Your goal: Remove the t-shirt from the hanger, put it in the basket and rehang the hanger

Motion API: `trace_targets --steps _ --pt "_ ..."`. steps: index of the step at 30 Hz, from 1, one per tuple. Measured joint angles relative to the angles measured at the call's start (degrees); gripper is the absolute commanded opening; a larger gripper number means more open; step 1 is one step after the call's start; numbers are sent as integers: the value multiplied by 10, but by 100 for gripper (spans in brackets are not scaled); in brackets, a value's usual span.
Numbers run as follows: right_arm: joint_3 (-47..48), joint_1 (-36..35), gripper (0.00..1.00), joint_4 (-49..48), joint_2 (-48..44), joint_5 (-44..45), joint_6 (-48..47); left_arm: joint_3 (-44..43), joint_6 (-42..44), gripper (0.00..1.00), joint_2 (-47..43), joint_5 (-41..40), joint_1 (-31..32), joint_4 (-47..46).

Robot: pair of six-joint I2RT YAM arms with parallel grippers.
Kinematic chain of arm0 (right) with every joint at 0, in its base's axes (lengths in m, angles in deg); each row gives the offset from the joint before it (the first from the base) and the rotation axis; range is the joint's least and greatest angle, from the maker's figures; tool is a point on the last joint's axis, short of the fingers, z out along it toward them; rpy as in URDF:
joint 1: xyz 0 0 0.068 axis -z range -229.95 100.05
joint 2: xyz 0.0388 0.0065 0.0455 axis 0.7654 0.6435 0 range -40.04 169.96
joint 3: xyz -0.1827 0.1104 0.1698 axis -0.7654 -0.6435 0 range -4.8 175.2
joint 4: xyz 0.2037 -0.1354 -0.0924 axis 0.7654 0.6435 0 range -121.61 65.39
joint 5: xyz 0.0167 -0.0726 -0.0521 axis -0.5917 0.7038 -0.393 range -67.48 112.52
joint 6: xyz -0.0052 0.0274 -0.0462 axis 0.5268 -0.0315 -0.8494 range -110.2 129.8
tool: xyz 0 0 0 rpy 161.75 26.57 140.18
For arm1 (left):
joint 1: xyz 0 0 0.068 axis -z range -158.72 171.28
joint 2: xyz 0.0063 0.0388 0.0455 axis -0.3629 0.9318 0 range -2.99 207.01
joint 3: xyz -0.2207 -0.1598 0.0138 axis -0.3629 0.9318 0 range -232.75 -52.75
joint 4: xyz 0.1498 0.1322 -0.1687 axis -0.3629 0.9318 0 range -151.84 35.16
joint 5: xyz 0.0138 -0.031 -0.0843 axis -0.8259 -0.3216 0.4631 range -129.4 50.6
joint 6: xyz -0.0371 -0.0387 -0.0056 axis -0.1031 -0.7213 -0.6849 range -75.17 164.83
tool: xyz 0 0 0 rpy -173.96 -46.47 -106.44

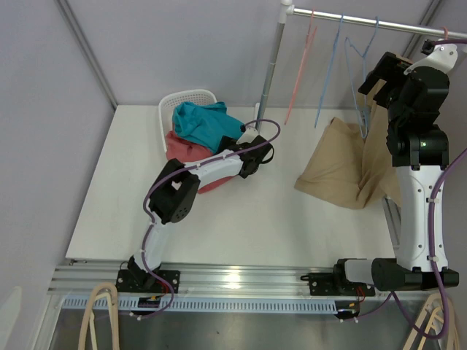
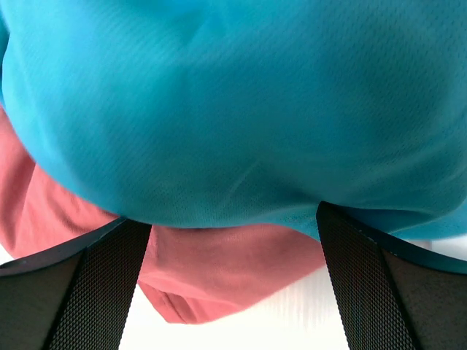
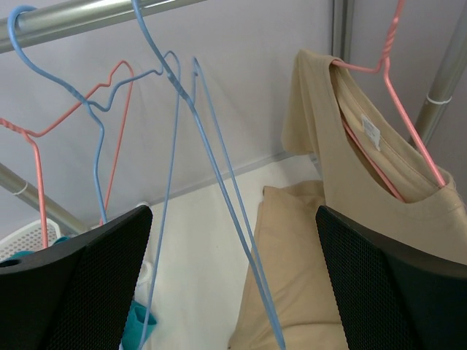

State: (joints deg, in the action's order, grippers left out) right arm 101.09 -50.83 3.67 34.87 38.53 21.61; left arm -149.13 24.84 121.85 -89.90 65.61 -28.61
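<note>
A tan t-shirt [image 1: 343, 164] hangs from a pink hanger [image 3: 387, 65] at the right end of the rail [image 1: 365, 22]; its lower part lies crumpled on the table. In the right wrist view the shirt's collar and shoulder [image 3: 365, 153] sit on that hanger. My right gripper [image 1: 376, 76] is up near the rail, left of the shirt's shoulder, open and empty [image 3: 233, 248]; a blue hanger's wires [image 3: 219, 182] cross in front of its jaws. My left gripper [image 1: 241, 142] is open over teal cloth [image 2: 233, 109] and red cloth [image 2: 226, 270], holding nothing.
A white basket [image 1: 191, 96] at the back left holds a teal garment [image 1: 201, 120] and a red one [image 1: 182, 149]. An empty pink hanger [image 1: 299, 73] and two empty blue hangers [image 1: 361, 80] hang on the rail. A rack post [image 1: 270, 65] stands to the right of the basket.
</note>
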Motion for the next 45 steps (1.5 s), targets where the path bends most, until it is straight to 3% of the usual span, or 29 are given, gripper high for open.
trace_targets --steps 8,11,12,14,15,18,20,30,38,41,45 --pt "-7 0 99 -2 -7 -15 2 -66 45 98 52 -19 0 21" --pt "-9 0 99 -3 -8 -20 2 -72 43 88 54 -14 -2 35" --pt "-9 0 99 -4 -9 -21 2 -73 39 74 54 -12 -4 40" --pt "-11 0 99 -4 -10 -24 2 -73 30 57 54 -2 -8 49" --pt "-11 0 100 -4 -11 -25 2 -73 27 36 54 3 -12 52" --pt "-14 0 99 -4 -14 -30 3 -71 20 11 54 14 -22 59" --pt "-17 0 100 -4 -16 -32 4 -71 19 1 54 16 -29 63" --pt "-23 0 100 -5 -24 -44 8 -53 27 1 36 19 -49 52" --pt "-25 0 99 -9 -25 -52 17 -56 52 1 -68 45 -52 54" --pt "-27 0 100 -9 -25 -56 17 -96 56 1 -106 55 -57 64" --pt "-27 0 99 -9 -25 -61 17 -220 57 1 -102 71 -85 99"
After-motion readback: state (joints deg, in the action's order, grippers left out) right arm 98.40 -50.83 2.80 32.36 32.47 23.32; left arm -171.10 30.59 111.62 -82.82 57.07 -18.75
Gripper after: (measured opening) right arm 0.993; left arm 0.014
